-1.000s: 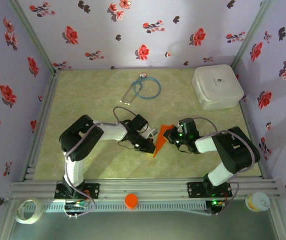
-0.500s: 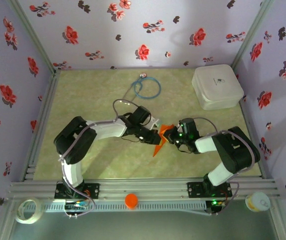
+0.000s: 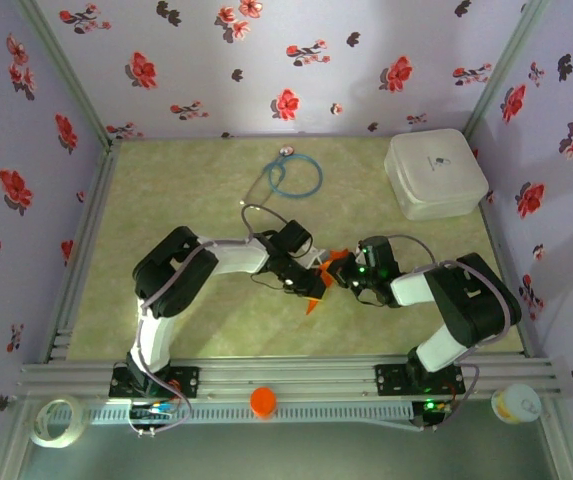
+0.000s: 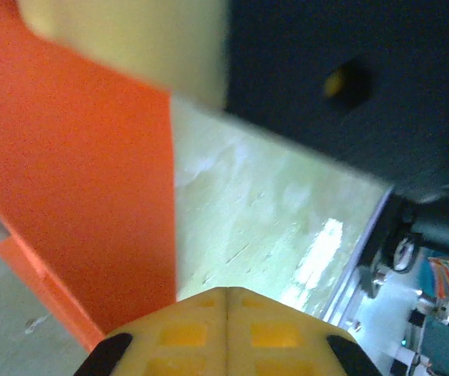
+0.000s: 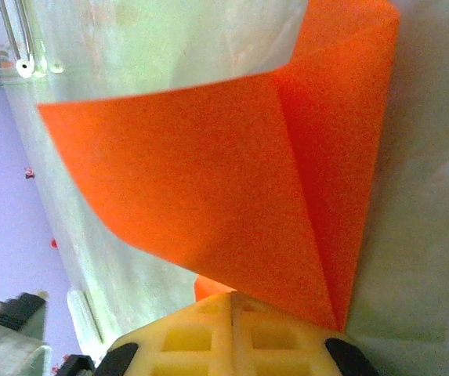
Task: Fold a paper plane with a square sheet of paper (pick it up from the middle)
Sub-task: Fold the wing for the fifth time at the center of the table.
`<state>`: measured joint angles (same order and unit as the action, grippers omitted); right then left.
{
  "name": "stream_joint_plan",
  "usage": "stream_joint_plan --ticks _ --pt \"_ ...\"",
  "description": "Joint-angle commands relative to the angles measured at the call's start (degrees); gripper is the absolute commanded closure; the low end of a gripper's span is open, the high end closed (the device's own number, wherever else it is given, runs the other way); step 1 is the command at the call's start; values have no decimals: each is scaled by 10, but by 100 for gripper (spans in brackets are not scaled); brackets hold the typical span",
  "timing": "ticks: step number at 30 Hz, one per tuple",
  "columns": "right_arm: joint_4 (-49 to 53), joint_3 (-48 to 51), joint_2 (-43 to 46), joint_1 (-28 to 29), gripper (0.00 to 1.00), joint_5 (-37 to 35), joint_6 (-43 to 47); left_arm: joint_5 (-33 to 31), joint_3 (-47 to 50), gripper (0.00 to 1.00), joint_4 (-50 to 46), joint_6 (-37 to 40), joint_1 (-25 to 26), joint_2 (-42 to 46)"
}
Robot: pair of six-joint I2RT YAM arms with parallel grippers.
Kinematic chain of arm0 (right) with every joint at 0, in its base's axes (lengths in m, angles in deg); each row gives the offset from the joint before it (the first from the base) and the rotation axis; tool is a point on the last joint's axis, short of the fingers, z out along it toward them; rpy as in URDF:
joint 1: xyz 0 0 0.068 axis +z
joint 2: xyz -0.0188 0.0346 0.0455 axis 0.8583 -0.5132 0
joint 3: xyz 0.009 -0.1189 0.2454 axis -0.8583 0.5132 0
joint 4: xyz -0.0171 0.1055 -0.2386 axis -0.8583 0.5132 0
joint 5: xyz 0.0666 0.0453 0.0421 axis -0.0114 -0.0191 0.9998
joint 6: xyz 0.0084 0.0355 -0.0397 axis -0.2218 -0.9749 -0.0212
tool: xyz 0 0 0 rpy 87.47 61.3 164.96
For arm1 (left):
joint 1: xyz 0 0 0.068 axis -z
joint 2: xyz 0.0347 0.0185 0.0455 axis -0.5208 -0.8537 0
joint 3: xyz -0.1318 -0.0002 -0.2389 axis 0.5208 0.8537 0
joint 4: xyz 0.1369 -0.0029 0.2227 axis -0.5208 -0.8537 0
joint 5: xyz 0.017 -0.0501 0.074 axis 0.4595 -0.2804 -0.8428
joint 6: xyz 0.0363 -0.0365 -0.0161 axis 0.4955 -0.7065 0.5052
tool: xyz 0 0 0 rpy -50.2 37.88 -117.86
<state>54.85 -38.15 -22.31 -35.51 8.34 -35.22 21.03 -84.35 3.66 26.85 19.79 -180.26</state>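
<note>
Filling the floor between the flowered walls [image 3: 216, 60], the pale green worktop [image 3: 166, 190] carries a white rounded box [image 3: 436, 175] in its far right corner and a blue stethoscope [image 3: 291, 175] near the far middle. The left arm [image 3: 171, 270] and the right arm [image 3: 466, 300] both bend inward from the near edge, and their tips meet just right of the worktop's middle. Between them is the orange sheet of paper [image 3: 313, 302], partly folded. One pointed end sticks out towards the near side by the left hand [image 3: 309, 280], and a smaller piece shows on the far side beside the right hand [image 3: 344, 272]. In the right wrist view the paper has one sharp crease, and its folded corner runs down into the yellow pads [image 5: 177, 345], which are closed on it. In the left wrist view the pads [image 4: 185, 341] are pressed together with no gap. The paper lies against the left one, but whether it is pinched between them cannot be told. A small round orange cap [image 3: 263, 401] sits on the near rail [image 3: 366, 378].
</note>
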Motion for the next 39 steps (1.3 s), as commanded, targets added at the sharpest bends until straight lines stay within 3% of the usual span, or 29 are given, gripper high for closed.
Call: stream_joint_plan --ticks 1,22,29,34,39 --pt "88 20 -25 1 100 -52 3 -25 11 95 -60 42 11 -6" --pt "89 21 -24 1 100 -53 2 -92 124 98 -95 51 23 89" --pt "85 21 -20 6 100 -52 -2 -89 128 100 -24 23 7 168" --pt "83 19 -22 7 100 -52 -4 -41 83 97 46 -20 -20 132" --pt "75 19 -27 8 100 -47 -6 -36 19 95 47 -30 -23 63"
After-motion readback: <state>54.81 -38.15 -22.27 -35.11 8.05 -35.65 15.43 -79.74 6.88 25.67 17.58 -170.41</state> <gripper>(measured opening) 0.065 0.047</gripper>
